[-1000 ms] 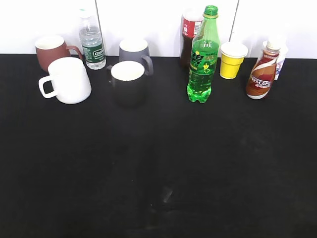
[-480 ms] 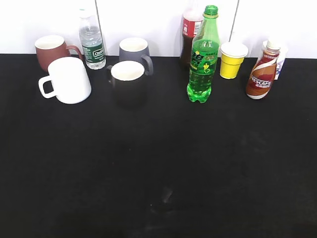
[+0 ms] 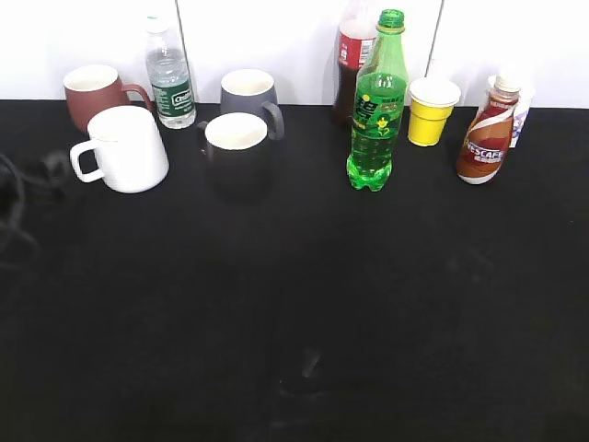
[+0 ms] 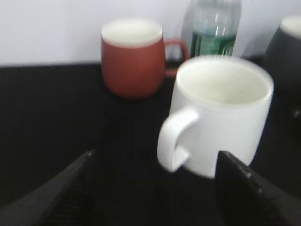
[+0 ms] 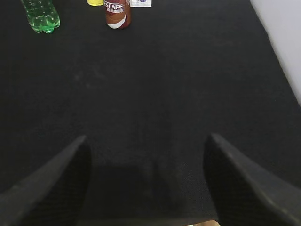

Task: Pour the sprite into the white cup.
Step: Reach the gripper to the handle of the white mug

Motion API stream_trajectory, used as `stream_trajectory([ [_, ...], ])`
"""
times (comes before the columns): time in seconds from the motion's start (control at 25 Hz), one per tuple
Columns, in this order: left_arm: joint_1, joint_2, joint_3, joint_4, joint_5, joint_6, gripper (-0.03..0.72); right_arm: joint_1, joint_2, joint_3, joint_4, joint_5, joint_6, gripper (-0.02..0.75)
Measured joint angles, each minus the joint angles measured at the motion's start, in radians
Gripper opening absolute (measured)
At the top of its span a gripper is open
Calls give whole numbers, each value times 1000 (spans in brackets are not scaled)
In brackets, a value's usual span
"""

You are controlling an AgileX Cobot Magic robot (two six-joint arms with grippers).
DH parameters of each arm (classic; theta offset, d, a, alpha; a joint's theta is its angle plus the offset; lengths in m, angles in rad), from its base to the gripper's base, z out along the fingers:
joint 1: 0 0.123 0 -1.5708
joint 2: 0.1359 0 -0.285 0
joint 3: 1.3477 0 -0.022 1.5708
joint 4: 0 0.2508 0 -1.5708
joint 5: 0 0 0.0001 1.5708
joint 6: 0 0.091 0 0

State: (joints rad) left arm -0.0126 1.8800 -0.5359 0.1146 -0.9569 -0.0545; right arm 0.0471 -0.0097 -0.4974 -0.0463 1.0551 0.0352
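Note:
The sprite (image 3: 378,101), a tall green bottle with a green cap, stands upright at the back of the black table; its base shows in the right wrist view (image 5: 40,18). The white cup (image 3: 124,147) stands at the back left with its handle to the left. In the left wrist view the white cup (image 4: 225,106) is close ahead, handle (image 4: 175,141) toward me. My left gripper (image 4: 155,188) is open and empty just short of the cup; it shows dimly at the left edge of the exterior view (image 3: 23,189). My right gripper (image 5: 148,183) is open and empty over bare table.
A brown-red mug (image 3: 92,92), a small water bottle (image 3: 170,78), a grey mug (image 3: 248,92) and a dark mug with white inside (image 3: 237,152) crowd the white cup. A cola bottle (image 3: 352,55), a yellow cup (image 3: 431,110) and a Nescafe bottle (image 3: 486,133) flank the sprite.
My left gripper has come into the exterior view at the left edge, near the white cup. The bottles and cups have not moved.

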Motion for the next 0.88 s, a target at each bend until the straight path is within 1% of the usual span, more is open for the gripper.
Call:
stream_trajectory([
  [0.24,0,221,-178,-2,-40,0,585,0,0,0,0,0,0,557],
  [0.28,0,243,-215,-5,-39,0,585,0,0,0,0,0,0,557],
  [0.4,2,273,-285,-86,9,38,585,0,0,0,0,0,0,557],
  [0.56,6,339,-381,-85,49,48,581,0,0,0,0,0,0,557],
  [0.6,6,351,-402,-85,54,48,561,0,0,0,0,0,0,557],
  [0.68,6,377,-451,-90,71,48,454,0,0,0,0,0,0,557],
  [0.76,6,410,-511,-92,80,48,320,0,0,0,0,0,0,557],
  [0.84,6,430,-552,-77,83,48,141,0,0,0,0,0,0,557],
  [0.88,6,430,-555,-73,82,48,69,0,0,0,0,0,0,557],
])
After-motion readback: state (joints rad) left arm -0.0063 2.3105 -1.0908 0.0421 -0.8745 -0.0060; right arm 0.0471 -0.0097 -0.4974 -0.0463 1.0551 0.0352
